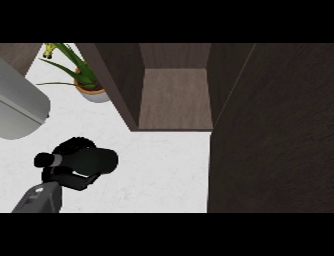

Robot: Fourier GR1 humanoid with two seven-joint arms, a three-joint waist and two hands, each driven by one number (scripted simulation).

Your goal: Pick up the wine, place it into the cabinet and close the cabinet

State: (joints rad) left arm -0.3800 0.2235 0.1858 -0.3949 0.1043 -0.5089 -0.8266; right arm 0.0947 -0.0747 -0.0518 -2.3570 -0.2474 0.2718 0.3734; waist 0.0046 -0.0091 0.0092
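Left hand [81, 162] at lower left over the white bench [162, 170], fingers curled around the dark wine bottle; right hand out of view, dark door [288, 135] filling the right. Open cabinet [174, 97] at upper centre, shelf bare, plant [81, 75] and grey appliance [7, 105] at upper left. Best to carry the bottle upright into the opening, clear of the door's edge, before swinging that door shut.

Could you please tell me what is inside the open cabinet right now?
The cabinet shows only its bare wooden shelf; no wine bottle stands there. The open door at the right covers anything beyond it, and the compartment's upper part is out of view.
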